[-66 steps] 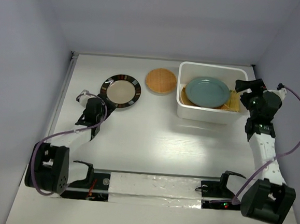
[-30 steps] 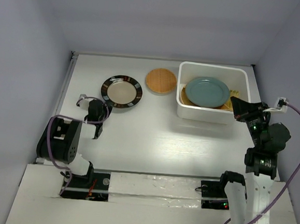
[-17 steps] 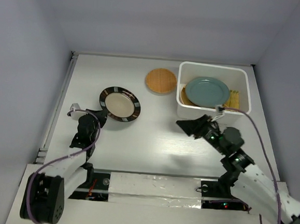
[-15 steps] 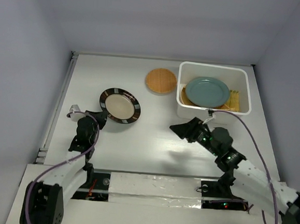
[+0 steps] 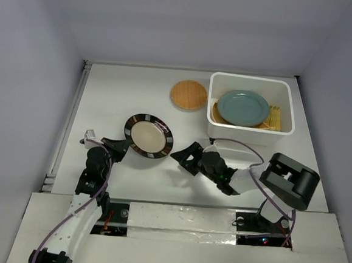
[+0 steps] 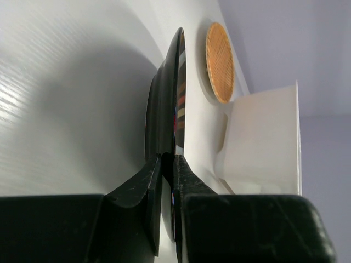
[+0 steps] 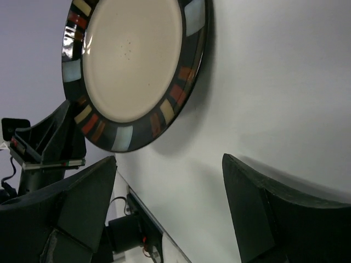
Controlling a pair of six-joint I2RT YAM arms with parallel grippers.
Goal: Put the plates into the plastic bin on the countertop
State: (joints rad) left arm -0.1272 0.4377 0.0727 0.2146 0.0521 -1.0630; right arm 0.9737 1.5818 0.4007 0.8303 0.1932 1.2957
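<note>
Left hand [image 5: 119, 145] clamps the plate [image 5: 149, 135] by its rim; right hand [image 5: 185, 158], apart, should close squarely on the opposite rim before any release.

A matt white desk [image 5: 160, 179] lies under both grippers. Pale lilac-grey walls [image 5: 190, 29] close it in: one left of the left gripper [image 5: 120, 145], one beyond both, one right of the right gripper [image 5: 185, 156]. Light is soft and even.
</note>
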